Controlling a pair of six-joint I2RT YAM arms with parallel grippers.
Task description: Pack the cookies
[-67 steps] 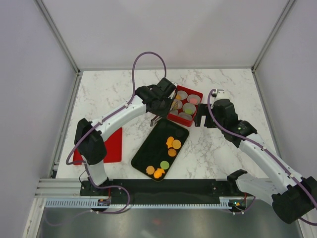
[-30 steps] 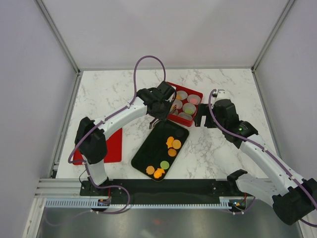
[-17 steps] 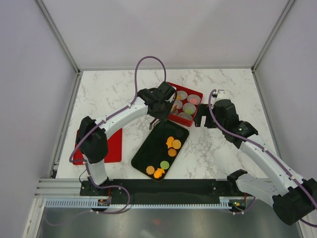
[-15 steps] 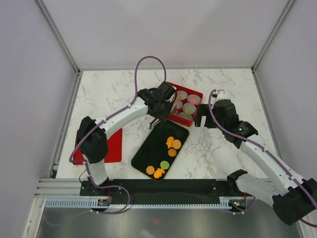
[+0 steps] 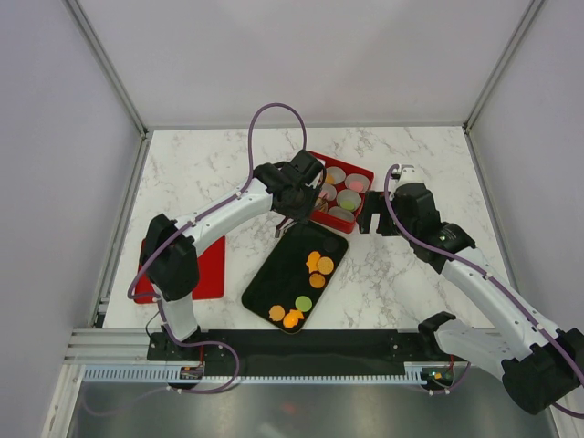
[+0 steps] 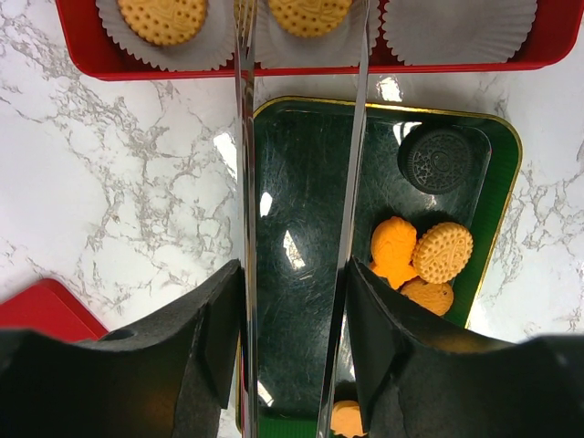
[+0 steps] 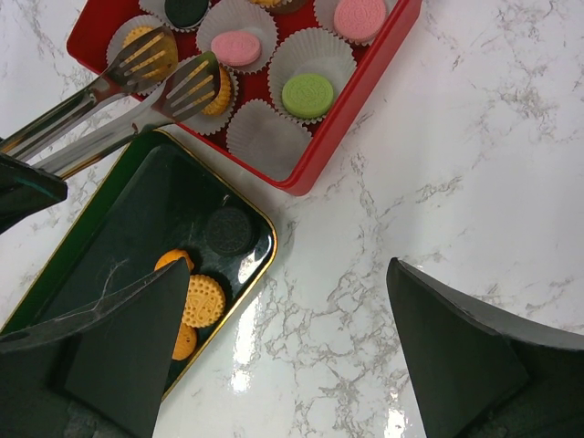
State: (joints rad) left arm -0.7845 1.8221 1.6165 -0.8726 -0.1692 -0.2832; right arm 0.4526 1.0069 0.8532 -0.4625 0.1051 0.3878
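Note:
Orange cookies (image 5: pixel 318 265), a green one (image 5: pixel 304 302) and a dark one (image 6: pixel 436 158) lie on the black tray (image 5: pixel 274 283). The red box (image 5: pixel 365 178) holds paper cups with pink (image 7: pixel 236 47), green (image 7: pixel 307 94) and orange cookies (image 6: pixel 164 18). My left gripper (image 6: pixel 294 274) is shut on metal tongs (image 6: pixel 245 137). The tong tips (image 7: pixel 173 78) stand apart over an orange cookie (image 6: pixel 308 14) in a cup at the box's near-left side. My right gripper (image 7: pixel 287 274) is open over bare marble, right of the box and tray corner.
A flat red lid (image 5: pixel 205 269) lies at the left by the left arm's base. One empty paper cup (image 7: pixel 265 137) sits at the box's near edge. White enclosure walls close in the marble table on three sides.
The left wrist has shifted slightly down since the earliest frame, and the tong arms have spread a little. The right arm has not moved.

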